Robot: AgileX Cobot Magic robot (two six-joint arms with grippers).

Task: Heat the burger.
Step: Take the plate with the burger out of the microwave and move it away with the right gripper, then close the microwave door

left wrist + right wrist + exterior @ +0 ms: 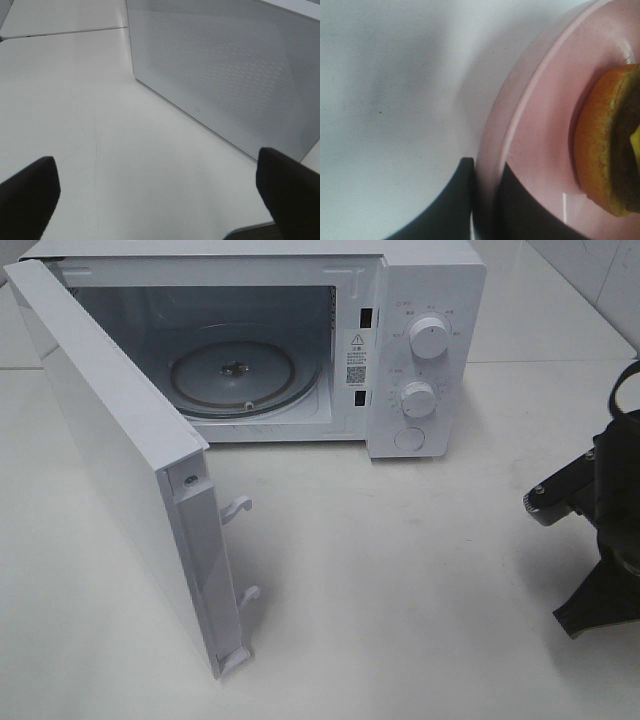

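The burger (607,150) lay on a pink plate (540,115), seen only in the right wrist view. The right pincer (485,200) was clenched on the rim of this plate, one finger on each side. The left pincer (160,190) was released, its fingers wide apart above the white table (400,570), beside the open door (120,450) of the white microwave (425,340).

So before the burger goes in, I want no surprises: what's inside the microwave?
Inside the open microwave only the glass turntable on its hub shows, with nothing on it. The swung-out door hides the cavity's near-left corner.
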